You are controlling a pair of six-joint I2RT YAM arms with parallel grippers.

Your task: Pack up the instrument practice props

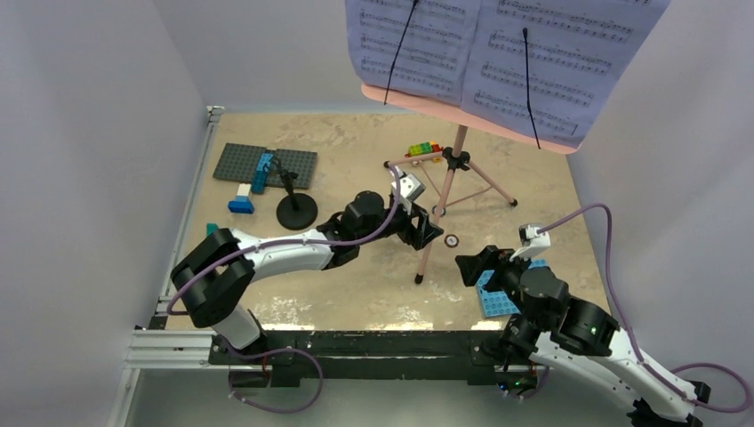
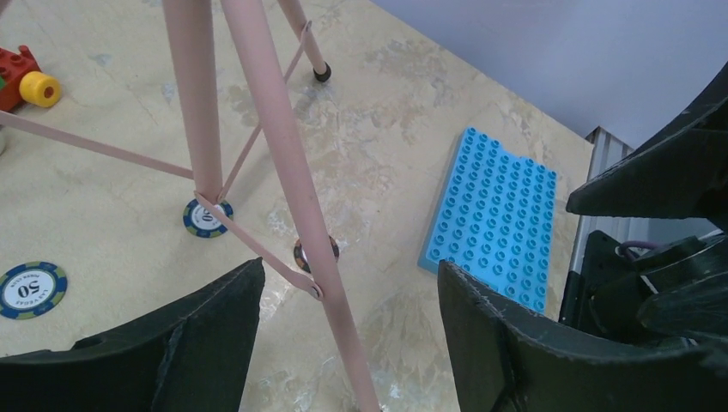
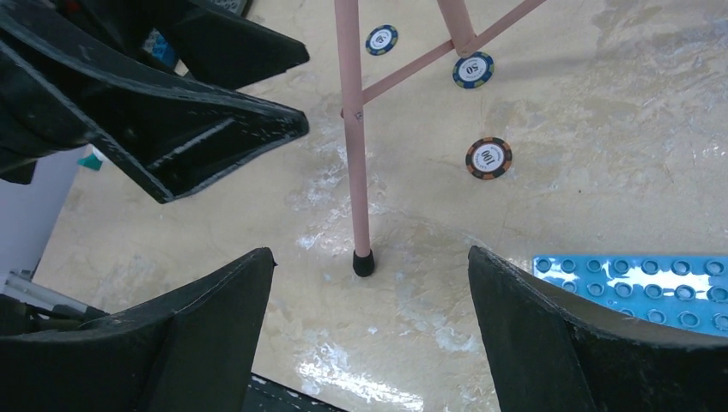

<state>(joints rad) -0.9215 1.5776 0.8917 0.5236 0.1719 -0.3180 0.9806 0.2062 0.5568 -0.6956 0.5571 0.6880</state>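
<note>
The pink tripod music stand [image 1: 457, 156] stands at the table's middle back. Its desk holds lavender sheet-music pages [image 1: 498, 53] under two black clips. My left gripper [image 1: 431, 229] is open, with its jaws either side of the stand's near leg [image 2: 330, 283] and not touching it. In the left wrist view the gripper [image 2: 348, 343] is low in the frame. My right gripper [image 1: 476, 265] is open and empty, just right of that leg's black foot [image 3: 363, 263]. The black round-based mic stand [image 1: 296, 211] stands to the left. I cannot make out the microphone.
A grey studded plate [image 1: 293, 164] with a blue brick lies at back left. A blue studded plate [image 1: 494, 302] lies under my right arm. Coloured bricks [image 1: 422, 149] sit behind the stand. Poker chips [image 3: 488, 158] lie around the tripod's legs. Walls close in on both sides.
</note>
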